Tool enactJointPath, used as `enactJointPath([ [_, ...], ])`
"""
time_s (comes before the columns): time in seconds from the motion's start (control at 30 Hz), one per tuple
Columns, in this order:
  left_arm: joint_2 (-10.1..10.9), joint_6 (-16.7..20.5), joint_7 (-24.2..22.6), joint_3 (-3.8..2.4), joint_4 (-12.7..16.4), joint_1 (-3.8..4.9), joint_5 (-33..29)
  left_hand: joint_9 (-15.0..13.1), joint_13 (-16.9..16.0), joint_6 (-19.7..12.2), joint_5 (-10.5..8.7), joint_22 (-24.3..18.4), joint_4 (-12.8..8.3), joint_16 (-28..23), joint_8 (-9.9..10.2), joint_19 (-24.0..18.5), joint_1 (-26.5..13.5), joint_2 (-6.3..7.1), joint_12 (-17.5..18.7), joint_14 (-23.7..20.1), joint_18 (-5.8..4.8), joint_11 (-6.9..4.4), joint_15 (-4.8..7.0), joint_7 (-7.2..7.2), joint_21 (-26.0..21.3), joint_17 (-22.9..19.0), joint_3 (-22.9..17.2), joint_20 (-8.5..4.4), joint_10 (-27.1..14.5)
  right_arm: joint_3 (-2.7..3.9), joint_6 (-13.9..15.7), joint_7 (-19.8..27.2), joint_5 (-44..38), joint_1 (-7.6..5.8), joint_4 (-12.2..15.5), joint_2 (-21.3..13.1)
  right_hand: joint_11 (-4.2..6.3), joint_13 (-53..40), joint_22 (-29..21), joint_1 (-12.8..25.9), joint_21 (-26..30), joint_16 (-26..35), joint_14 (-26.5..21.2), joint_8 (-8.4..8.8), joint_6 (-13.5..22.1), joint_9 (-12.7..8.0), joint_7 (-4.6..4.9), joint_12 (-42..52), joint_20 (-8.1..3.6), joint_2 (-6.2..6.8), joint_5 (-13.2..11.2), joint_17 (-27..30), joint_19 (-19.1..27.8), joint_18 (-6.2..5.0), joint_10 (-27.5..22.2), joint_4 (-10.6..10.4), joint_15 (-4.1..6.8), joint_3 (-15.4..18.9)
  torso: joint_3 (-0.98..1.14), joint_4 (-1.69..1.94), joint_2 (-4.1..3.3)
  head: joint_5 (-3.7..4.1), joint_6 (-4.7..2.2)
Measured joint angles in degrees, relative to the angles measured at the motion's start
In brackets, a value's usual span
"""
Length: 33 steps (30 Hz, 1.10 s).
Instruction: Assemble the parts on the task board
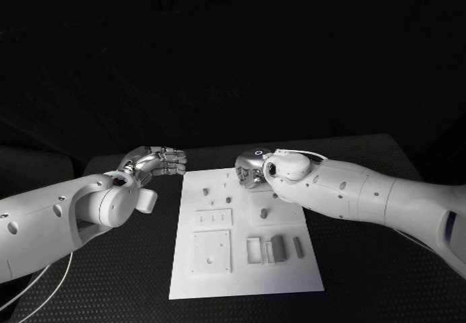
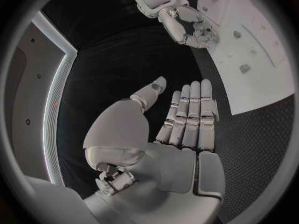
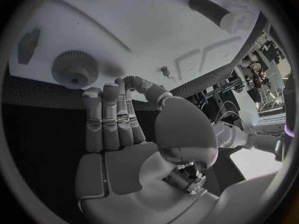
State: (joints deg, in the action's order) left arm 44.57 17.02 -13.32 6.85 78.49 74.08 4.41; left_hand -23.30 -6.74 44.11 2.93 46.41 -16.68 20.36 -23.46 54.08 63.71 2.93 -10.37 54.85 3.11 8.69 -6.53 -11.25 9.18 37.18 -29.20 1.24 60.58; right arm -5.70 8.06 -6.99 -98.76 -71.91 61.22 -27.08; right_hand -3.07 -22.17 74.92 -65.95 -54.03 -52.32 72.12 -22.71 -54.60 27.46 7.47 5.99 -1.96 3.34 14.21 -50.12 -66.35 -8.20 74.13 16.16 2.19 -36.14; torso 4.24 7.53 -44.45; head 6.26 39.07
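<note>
Task board [image 1: 243,269] long axis running away from robot, left hand empty, fingers extended, right hand closed on a small part.

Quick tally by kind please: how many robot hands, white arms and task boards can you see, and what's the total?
Robot hands: 2, the left robot hand and the right robot hand
White arms: 2, the left arm and the right arm
Task boards: 1, the task board
Total: 5

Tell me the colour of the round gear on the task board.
Grey, on the white task board; the gear shows best in the right wrist view.
</note>
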Motion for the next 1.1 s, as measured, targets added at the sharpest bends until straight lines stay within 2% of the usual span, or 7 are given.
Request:
enactJointPath([
  [0.53, -0.36, 0.02, -0.08, -0.01, 0.03, 0.15, -0.01, 0.05, 0.05, 0.00, 0.00, -0.07, 0.00, 0.00, 0.22, 0.21, 0.00, 0.00, 0.22, 0.00, -0.08, 0.00, 0.00, 0.00, -0.22, 0.06, 0.00, -0.21, 0.00, 0.02, 4.68, -0.19, -0.86, 0.01, -3.64, 4.80, 0.41, -0.17, 0.00, 0.16, -0.47, -0.43, 0.17, 0.06, -0.17, 0.00, -0.17, -0.02, -0.20, 0.16, -0.01, -0.12, -0.21, 0.24, 0.41, -0.17, 0.15, -0.17, 0.05, -0.12, -0.15, 0.16, -0.65],
  [0.7, -0.26, 0.03, -0.16, -0.01, 0.20, 0.51, -0.01, 0.05, 0.05, 0.00, 0.00, -0.06, 0.00, 0.00, 0.22, 0.21, 0.00, 0.00, 0.22, 0.00, -0.14, 0.00, 0.00, 0.00, -0.22, 0.11, 0.00, -0.21, 0.00, 0.02, 6.84, -0.20, -1.56, 0.02, -3.84, 5.37, 0.32, -0.19, 0.00, 0.16, -0.68, -0.43, 0.18, 0.22, -0.19, 0.00, -0.20, -0.03, -0.19, 0.16, -0.02, -0.18, -0.21, 0.24, 0.50, -0.17, 0.16, -0.17, 0.08, -0.15, -0.20, 0.07, -0.81],
  [0.87, -0.27, 0.04, -0.21, -0.01, 0.21, 0.61, -0.01, 0.10, 0.05, 0.00, 0.00, -0.06, 0.00, 0.00, 0.22, 0.21, 0.00, 0.00, 0.22, 0.00, -0.20, 0.00, 0.00, 0.00, -0.22, 0.11, 0.00, -0.21, 0.00, 0.03, 8.13, -0.22, -2.07, 0.02, -4.57, 5.88, 0.21, -0.33, 0.00, 0.16, -0.81, -0.43, 0.28, 0.32, -0.48, 0.00, -0.16, -0.08, -0.19, 0.16, 0.03, -0.18, -0.21, 0.24, 0.61, -0.32, 0.25, -0.33, 0.08, -0.19, -0.30, 0.01, -0.89],
  [1.1, -0.24, 0.05, -0.26, -0.01, 0.44, 1.18, -0.01, 0.10, 0.05, 0.00, 0.00, -0.06, 0.00, -0.22, 0.22, 0.21, 0.00, 0.00, 0.22, 0.00, -0.47, 0.00, 0.00, 0.00, -0.22, 0.12, 0.00, -0.21, 0.00, 0.03, 9.50, -0.22, -2.88, 0.04, -5.90, 6.62, 0.41, -0.33, 0.00, 0.16, -0.91, -0.64, 0.51, 0.09, -0.51, 0.00, -0.18, -0.08, -0.17, 0.16, 0.24, -0.18, -0.22, 0.24, 0.82, -0.32, 0.33, -0.33, 0.11, -0.21, -0.48, -0.06, -1.09],
])
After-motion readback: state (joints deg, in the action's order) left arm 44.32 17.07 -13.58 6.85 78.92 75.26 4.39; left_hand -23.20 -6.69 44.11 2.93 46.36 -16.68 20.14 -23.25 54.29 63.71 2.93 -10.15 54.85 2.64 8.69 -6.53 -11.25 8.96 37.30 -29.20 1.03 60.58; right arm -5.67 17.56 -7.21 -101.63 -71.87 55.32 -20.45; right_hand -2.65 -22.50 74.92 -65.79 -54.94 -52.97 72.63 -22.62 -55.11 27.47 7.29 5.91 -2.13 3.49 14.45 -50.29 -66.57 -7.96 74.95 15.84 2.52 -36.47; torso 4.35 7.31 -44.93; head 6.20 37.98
